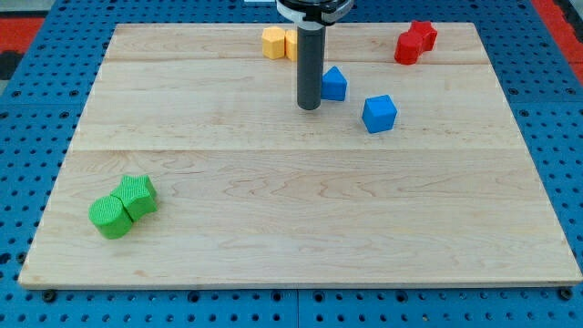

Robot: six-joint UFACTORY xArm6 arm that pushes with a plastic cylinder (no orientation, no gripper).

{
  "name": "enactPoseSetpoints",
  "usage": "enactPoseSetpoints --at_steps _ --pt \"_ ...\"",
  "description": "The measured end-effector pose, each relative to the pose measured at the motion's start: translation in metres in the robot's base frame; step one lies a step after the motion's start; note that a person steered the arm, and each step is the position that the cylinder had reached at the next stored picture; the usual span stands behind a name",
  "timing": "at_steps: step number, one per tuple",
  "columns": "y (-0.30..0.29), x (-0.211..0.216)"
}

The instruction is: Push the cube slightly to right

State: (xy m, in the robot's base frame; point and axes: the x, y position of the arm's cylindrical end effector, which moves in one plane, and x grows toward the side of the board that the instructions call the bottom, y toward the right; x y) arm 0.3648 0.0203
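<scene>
Our rod with no pincer, our tip (310,107) at 9 o'clock of blue cube (379,114), smaller blue block (334,84) between, bare counter (301,228) toward 3 o'clock edge.

Setting: robotics laboratory bench, tabletop manipulation rig. Evidence:
- Blue perforated base plate (27,137), regular grid of holes, surrounding the work surface on all visible sides; red panel (560,14) at the view's top right corner.
- Pale wooden board (301,219), jointed planks, laid flat on the plate as a bounded work area.
- Dark cylindrical rod descending from a white-collared mount at the view's top, my tip (310,107) on the board.
- Small plain coloured blocks scattered as test pieces.
</scene>
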Motion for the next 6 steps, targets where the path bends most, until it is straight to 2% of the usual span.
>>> enactPoseSetpoints --at_steps 2,4,5,6 --pt "-0.043 0.019" --pt "0.110 0.032" --pt "0.051 0.061" --pt "-0.030 0.050"
